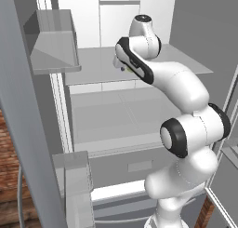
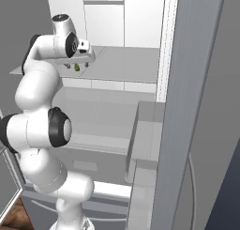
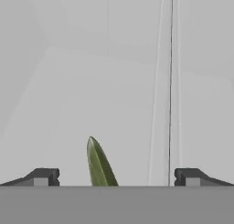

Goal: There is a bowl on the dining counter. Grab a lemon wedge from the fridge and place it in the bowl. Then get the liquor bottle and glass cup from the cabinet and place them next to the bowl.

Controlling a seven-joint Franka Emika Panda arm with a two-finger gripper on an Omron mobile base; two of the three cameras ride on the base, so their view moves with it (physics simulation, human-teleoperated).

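Note:
The fridge (image 1: 100, 66) stands open and my arm reaches onto its upper shelf (image 2: 126, 60). A tiny dark green lemon wedge (image 3: 99, 166) lies on that shelf. It sits between my fingertips, nearer the left one, and touches neither. My gripper (image 3: 116, 177) is open, with the jaws spread wide on either side of the wedge. From the right base view the lemon wedge (image 2: 77, 67) shows just under the gripper (image 2: 80, 61). In the left base view the lemon wedge (image 1: 123, 69) peeks out beside my forearm, which hides most of the hand.
Both fridge doors are swung out: the left one (image 1: 21, 129) with door bins (image 1: 53, 41), the right one (image 2: 187, 107) with a bin (image 2: 145, 135). A lower shelf (image 1: 111, 120) and the bottom drawer (image 1: 116, 194) lie beneath my arm.

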